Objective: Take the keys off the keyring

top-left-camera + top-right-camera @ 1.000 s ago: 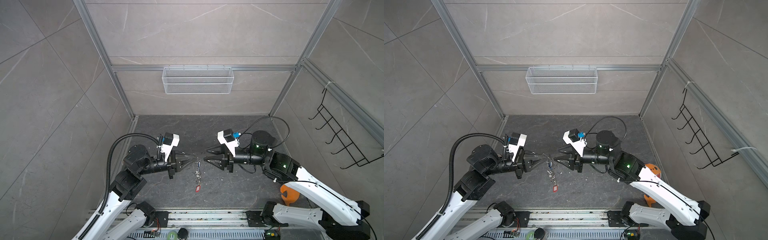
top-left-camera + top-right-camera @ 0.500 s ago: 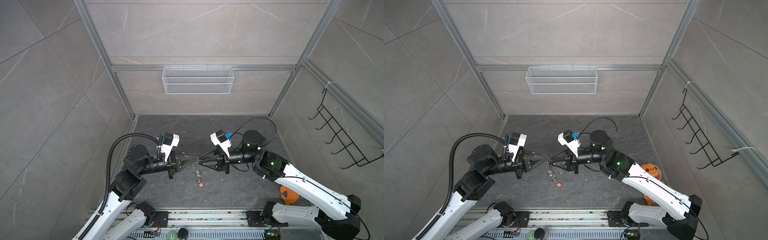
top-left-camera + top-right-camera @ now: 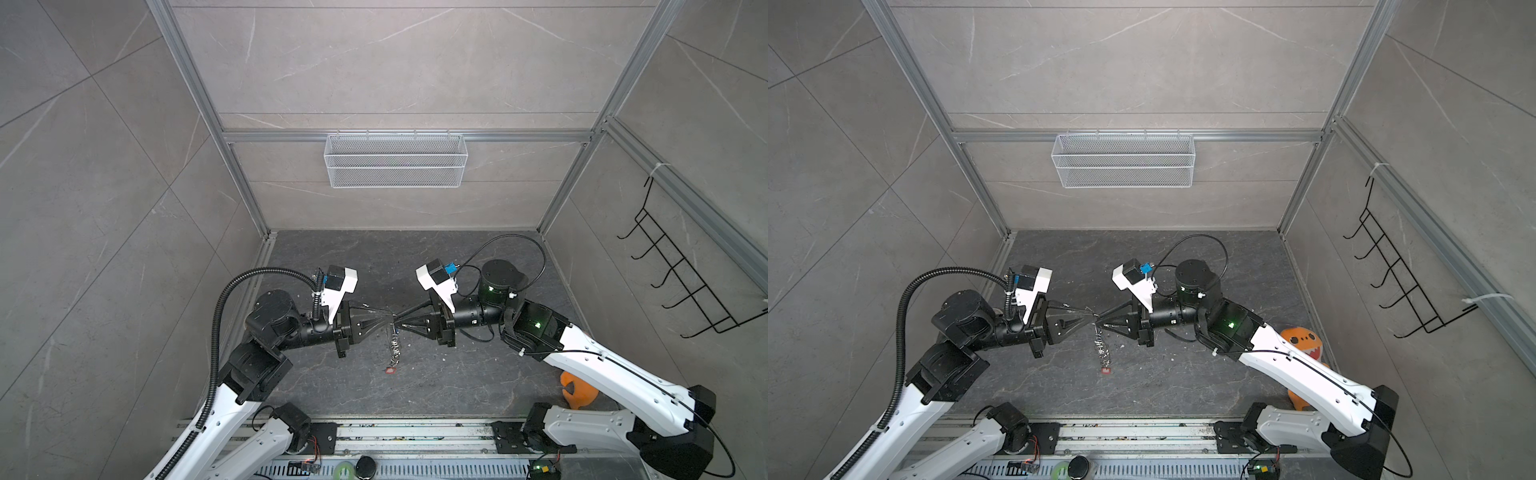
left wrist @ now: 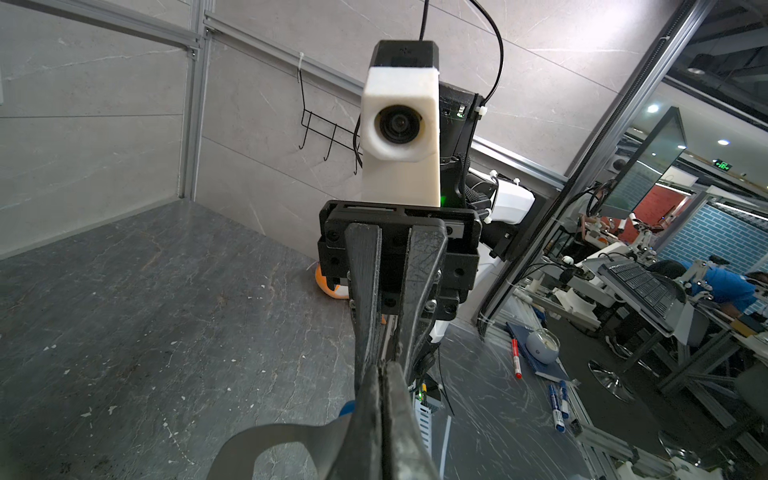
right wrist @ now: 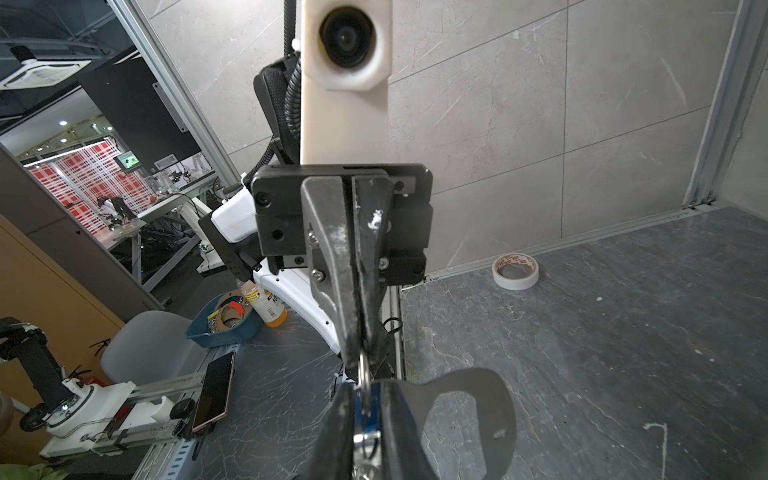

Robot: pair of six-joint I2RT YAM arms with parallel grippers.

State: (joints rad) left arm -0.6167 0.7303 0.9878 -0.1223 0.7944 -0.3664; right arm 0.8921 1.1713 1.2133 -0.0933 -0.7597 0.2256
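The keyring [image 3: 395, 348] hangs as a short silver chain above the dark floor in both top views, and a red key [image 3: 390, 370] dangles at its lower end [image 3: 1106, 370]. My left gripper [image 3: 388, 326] is shut on the keyring's top, where a silver ring [image 5: 363, 374] sits in its tips. The flat grey tag [image 4: 266, 440] sticks out beside its fingers. My right gripper [image 5: 368, 399] meets it tip to tip from the right [image 3: 1100, 322]. It is shut on the blue key [image 5: 368, 411], which fills the gap between its jaws.
An orange toy [image 3: 577, 390] stands by the right wall behind my right arm. A tape roll [image 5: 515, 272] lies at the floor's left edge. A wire basket [image 3: 395, 160] hangs on the back wall, and a black hook rack [image 3: 681, 286] on the right wall.
My right gripper has moved left to meet the left gripper's tips and closed its jaws at the top of the keyring. The left arm has held still.
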